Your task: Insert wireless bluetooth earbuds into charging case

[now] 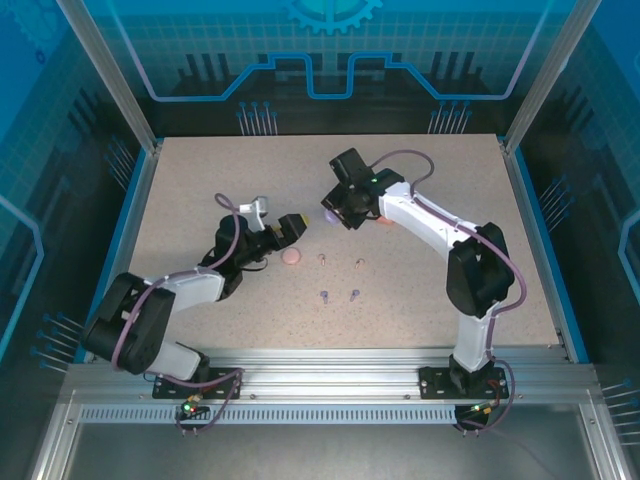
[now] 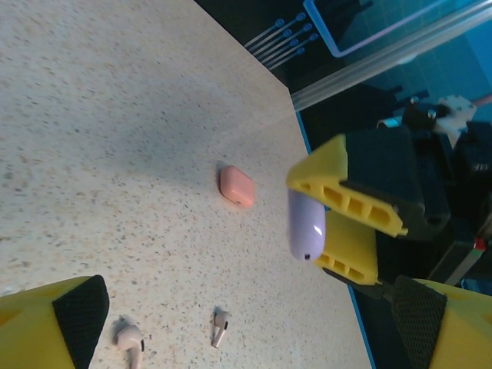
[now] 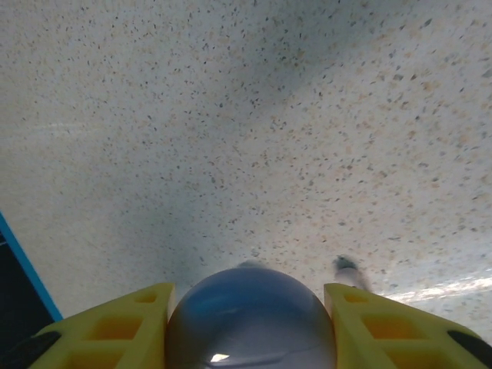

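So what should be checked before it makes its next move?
1. Right fingers gripping the lavender case: ok, it sits between both.
2. Left fingers open and empty: ok.
3. Lavender case lid open for loading: not ok, it looks closed.
4. Purple earbuds lying free on the table: ok.
5. Pink case lying apart from the fingers: ok.

Even overhead light, soft shadows across the table (image 1: 200, 170), foreground blur in 2 wrist views.
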Robot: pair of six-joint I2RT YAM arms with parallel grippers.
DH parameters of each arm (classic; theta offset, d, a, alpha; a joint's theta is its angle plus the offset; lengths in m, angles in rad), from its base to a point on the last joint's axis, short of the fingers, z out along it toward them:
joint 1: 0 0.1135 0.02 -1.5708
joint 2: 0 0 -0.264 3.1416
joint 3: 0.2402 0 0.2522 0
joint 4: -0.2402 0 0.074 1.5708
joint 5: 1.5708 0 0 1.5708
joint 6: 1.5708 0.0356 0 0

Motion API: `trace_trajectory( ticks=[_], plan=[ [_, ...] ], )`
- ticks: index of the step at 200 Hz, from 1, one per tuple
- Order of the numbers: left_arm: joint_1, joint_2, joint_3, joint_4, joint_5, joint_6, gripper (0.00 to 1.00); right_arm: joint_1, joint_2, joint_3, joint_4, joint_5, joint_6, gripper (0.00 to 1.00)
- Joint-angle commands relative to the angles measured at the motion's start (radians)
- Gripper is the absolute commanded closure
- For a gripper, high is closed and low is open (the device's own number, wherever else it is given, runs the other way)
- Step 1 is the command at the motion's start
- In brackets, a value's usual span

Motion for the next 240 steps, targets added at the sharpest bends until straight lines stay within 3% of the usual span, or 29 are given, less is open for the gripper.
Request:
trace_trajectory(
  ticks=[1, 21, 54, 80, 133, 240],
  plan=[
    [-0.037, 0.064, 0.036, 0.106, -0.024, 0.037, 0.04, -0.009, 0.020, -0.003, 0.027, -0.026, 0.086, 0.61],
    [-0.050, 0.114, 0.048, 0.156, -0.032, 0.024, 0.07, -0.006, 0.028, 0.008, 0.021, -0.021, 0.097, 0.61],
    [-0.061, 0.182, 0.082, 0.210, -0.025, 0.008, 0.31, 0.000, 0.038, 0.019, 0.016, -0.017, 0.103, 0.61],
    [-0.073, 0.223, 0.103, 0.249, -0.031, -0.010, 0.38, 0.005, 0.046, 0.019, 0.019, -0.017, 0.111, 0.61],
    [-0.100, 0.288, 0.145, 0.284, -0.053, -0.031, 0.40, 0.011, 0.056, 0.019, 0.032, -0.024, 0.121, 0.61],
    [-0.126, 0.365, 0.179, 0.351, -0.124, -0.069, 0.55, 0.024, 0.068, -0.002, 0.061, -0.042, 0.129, 0.62]
  ],
)
